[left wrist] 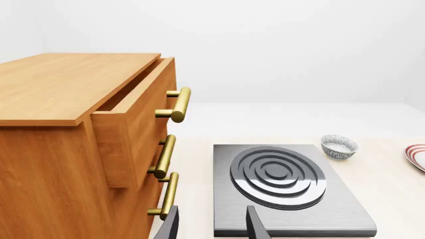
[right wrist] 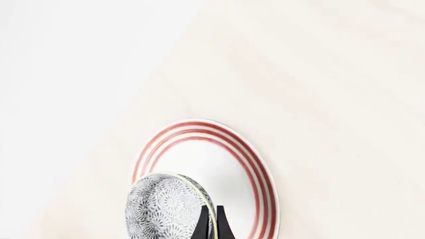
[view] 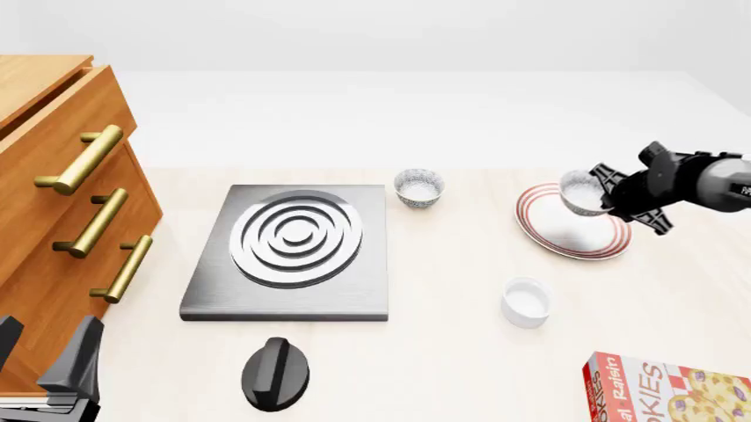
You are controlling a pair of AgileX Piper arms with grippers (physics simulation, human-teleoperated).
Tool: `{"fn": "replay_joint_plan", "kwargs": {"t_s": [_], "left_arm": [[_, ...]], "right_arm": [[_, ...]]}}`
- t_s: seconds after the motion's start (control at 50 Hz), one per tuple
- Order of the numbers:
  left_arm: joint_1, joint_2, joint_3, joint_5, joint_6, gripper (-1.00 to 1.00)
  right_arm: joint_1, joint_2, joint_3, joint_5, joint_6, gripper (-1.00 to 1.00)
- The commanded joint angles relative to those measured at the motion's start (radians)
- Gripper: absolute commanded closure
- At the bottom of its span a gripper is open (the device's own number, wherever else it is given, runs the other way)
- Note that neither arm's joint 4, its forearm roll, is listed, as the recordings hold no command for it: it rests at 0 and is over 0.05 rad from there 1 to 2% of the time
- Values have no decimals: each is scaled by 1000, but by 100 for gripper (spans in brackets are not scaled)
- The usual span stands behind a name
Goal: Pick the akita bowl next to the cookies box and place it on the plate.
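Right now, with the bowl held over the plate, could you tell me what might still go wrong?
1. The right gripper holds the akita bowl by its rim, tilted in the right wrist view; it could slip or land on its side.
2. It hangs over the plate's far edge, so an early release might tip it off the rim onto the table.

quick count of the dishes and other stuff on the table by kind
Akita bowls: 2, one by the stove, one held by the right gripper over the plate
Plates: 1
White cups: 1
Cookies boxes: 1
Stoves: 1
Knobs: 1
Cabinets: 1
Total: 8
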Motion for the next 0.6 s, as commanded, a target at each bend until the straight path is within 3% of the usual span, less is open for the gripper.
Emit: {"fn": "replay_joint_plan", "kwargs": {"t_s": [0.02,0.6], "left_arm": [[0,0,0,0,0,-100],[0,0,0,0,0,-100]], "right_arm": [[6,43,-38,-7,-2,100],[5,112,-67,-8,-27,100]]}}
